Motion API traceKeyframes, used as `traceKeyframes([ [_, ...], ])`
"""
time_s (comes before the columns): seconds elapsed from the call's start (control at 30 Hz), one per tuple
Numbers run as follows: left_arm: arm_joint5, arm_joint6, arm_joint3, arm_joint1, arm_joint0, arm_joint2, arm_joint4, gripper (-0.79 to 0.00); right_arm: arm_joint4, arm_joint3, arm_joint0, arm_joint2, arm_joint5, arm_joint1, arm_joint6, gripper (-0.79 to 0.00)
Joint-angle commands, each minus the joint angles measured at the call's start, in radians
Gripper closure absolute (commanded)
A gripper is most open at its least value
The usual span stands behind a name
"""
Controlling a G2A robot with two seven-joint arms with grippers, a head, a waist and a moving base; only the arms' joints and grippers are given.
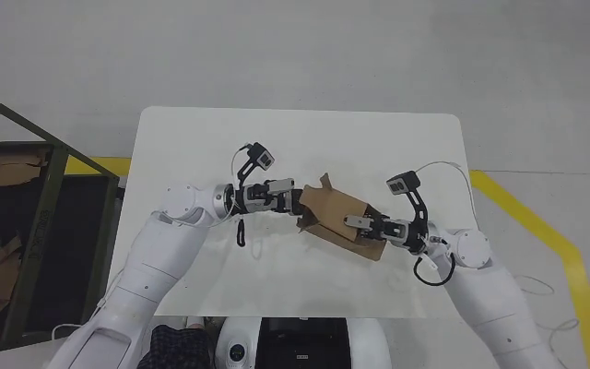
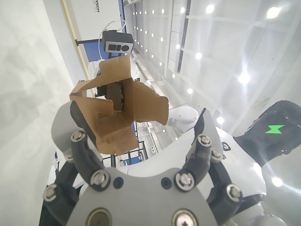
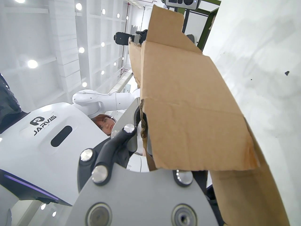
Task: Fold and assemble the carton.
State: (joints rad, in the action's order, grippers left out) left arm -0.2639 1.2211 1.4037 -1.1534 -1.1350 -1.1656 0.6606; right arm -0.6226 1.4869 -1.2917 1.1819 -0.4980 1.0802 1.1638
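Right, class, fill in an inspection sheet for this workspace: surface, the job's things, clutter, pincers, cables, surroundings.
Surface: white table with rounded corners.
Job's things: brown carton, part-folded with loose flaps, between the two arms.
Clutter: one dark speck on the table.
Pincers: left pincer open, one finger against a carton flap; right pincer at the carton's other end.
Cables: black loops at each wrist; white cable near the right arm's camera.
Surroundings: yellow floor line; green frame with cardboard beside the table.
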Motion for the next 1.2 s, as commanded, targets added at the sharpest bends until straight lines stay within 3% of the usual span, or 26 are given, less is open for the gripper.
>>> traceKeyframes([
  [0.0, 0.015, -0.011, 0.011, 0.002, -0.009, -0.005, -0.007, -0.785, -0.014, -0.007, 0.003, 0.003, 0.014, -0.001, 0.006, 0.0],
  [0.3, 0.046, 0.002, -0.008, 0.001, -0.005, 0.005, 0.022, -0.785, -0.048, -0.054, 0.041, -0.007, 0.026, 0.004, 0.054, 0.0],
  [0.77, 0.048, 0.045, -0.081, -0.01, 0.034, 0.036, 0.073, -0.785, -0.037, -0.091, 0.052, -0.002, 0.004, 0.008, 0.023, 0.0],
  [1.17, 0.036, 0.037, -0.081, -0.011, 0.04, 0.038, 0.06, -0.785, -0.052, -0.083, 0.054, 0.009, 0.022, 0.004, 0.068, 0.0],
])
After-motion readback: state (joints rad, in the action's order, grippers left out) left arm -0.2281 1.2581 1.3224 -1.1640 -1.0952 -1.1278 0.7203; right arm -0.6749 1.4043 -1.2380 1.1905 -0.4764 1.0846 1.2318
